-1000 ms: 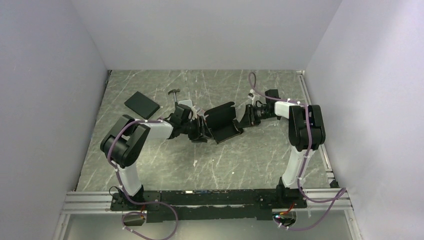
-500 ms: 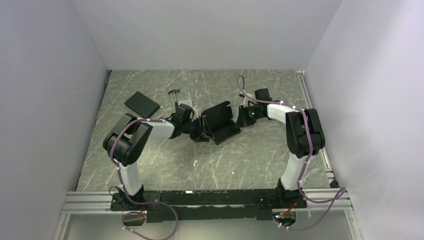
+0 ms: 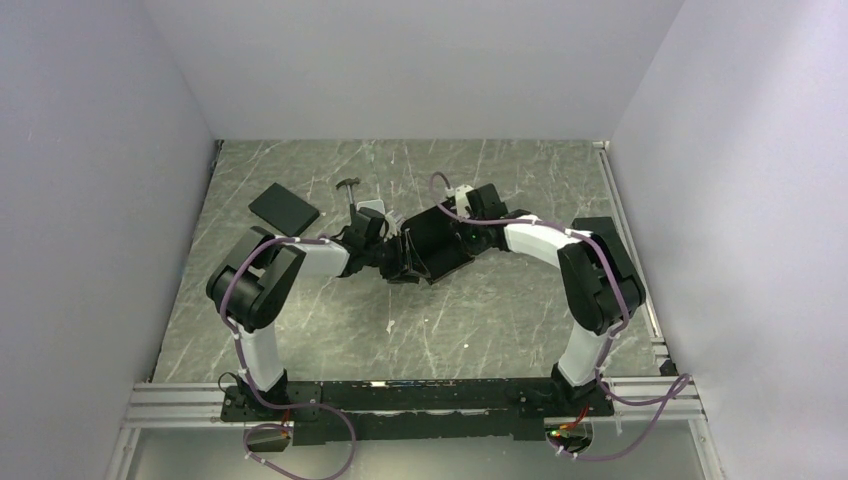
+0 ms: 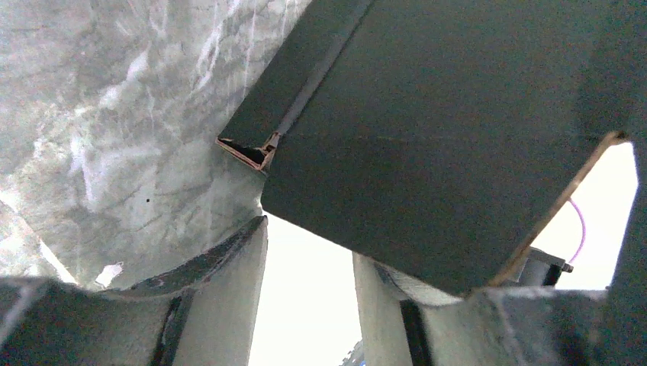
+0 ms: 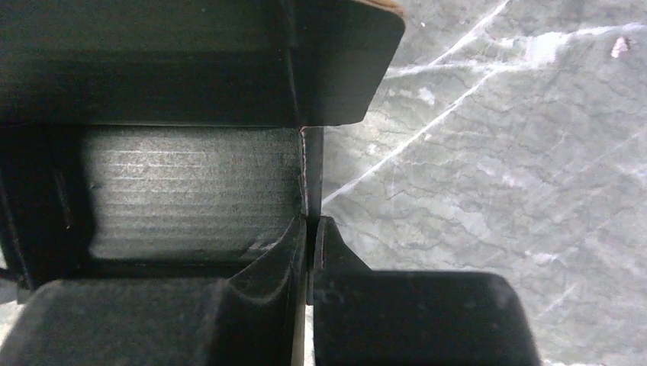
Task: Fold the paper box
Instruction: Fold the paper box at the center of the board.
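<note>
The paper box (image 3: 437,247) is matte black and half formed, and it stands at mid-table between both arms. My left gripper (image 3: 401,258) is against its left side. In the left wrist view a black panel (image 4: 442,130) of the box hangs over the fingertips. That gripper (image 4: 309,240) is open, with only bright background in the gap. My right gripper (image 3: 463,231) reaches in from the back right. It (image 5: 311,223) is shut on a thin upright wall edge (image 5: 313,164) of the box, with the box's inside (image 5: 191,191) to its left.
A plain black slab (image 3: 284,209) lies at the back left. A small grey T-shaped piece (image 3: 349,186) and a pale case (image 3: 371,208) sit behind the left wrist. Pale walls close in three sides, and a metal rail (image 3: 420,392) runs along the near edge.
My right arm swung left from beside the box to its back-right wall and closed its jaws on that wall. The box shifted slightly left. The left arm barely moved.
</note>
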You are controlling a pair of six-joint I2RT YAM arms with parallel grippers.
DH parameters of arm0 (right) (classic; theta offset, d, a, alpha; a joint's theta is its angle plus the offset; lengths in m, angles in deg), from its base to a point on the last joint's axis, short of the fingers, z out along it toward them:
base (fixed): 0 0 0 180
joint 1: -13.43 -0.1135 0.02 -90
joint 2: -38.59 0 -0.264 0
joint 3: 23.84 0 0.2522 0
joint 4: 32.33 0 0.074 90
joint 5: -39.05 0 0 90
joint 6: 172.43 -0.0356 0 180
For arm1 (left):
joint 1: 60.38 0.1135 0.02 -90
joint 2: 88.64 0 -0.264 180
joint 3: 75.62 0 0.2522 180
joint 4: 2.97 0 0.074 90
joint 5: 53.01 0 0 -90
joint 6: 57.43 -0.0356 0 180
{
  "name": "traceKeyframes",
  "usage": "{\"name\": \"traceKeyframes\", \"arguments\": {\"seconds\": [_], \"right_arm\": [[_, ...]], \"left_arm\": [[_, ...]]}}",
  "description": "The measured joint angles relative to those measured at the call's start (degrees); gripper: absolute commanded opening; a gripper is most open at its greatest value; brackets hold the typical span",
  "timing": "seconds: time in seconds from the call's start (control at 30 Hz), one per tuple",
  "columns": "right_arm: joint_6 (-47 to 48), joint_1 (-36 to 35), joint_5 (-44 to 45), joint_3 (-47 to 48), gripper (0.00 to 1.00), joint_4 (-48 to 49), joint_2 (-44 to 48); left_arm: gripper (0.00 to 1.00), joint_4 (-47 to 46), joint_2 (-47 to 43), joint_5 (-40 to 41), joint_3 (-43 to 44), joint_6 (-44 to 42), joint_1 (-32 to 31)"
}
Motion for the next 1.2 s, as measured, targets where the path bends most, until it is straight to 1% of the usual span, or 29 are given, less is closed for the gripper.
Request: {"name": "traceKeyframes", "arguments": {"seconds": [0.1,0.17,0.2,0.27,0.5,0.67,0.77,0.83,0.9,0.93,1.2], "right_arm": [[1.03,-1.66,3.89,0.00,0.10,0.46,-0.04],[1.60,-2.05,5.09,0.00,0.11,0.94,-0.20],[1.88,-2.19,5.70,0.00,0.09,1.20,-0.26],[2.45,-2.45,6.97,0.00,0.00,1.70,-0.46],[5.20,-5.73,13.92,0.98,0.00,2.82,-2.01],[8.90,-9.55,22.60,1.60,0.00,4.50,-4.11],[10.14,-10.47,24.52,2.29,0.00,4.57,-4.98],[10.56,-10.58,24.50,2.71,0.01,4.33,-5.29],[10.56,-10.43,23.08,3.72,0.08,3.08,-5.60],[10.36,-9.94,21.49,4.50,0.12,2.38,-5.81],[7.91,-3.85,9.16,5.79,0.23,-0.26,-5.97]], "left_arm": [[0.49,-0.22,0.00,0.00,0.00,0.07,0.00],[0.49,-0.55,0.04,-0.02,0.00,0.15,-0.02],[0.49,-0.83,0.04,-0.04,-0.02,0.20,-0.02],[0.49,-1.36,0.15,-0.09,-0.02,0.59,-0.02],[0.49,-2.58,1.09,-0.61,-0.07,1.44,-0.02],[0.49,-2.69,1.09,-0.63,-0.09,1.46,-0.02],[0.49,-2.75,1.09,-0.66,-0.11,1.46,-0.02],[0.50,-2.86,1.09,-0.63,-0.17,1.46,-0.02],[0.50,-2.99,1.11,-0.66,-0.28,1.46,-0.02],[0.50,-3.08,1.09,-0.66,-0.35,1.46,-0.02],[0.50,-3.65,1.07,-0.72,-0.68,1.60,0.00]]}}
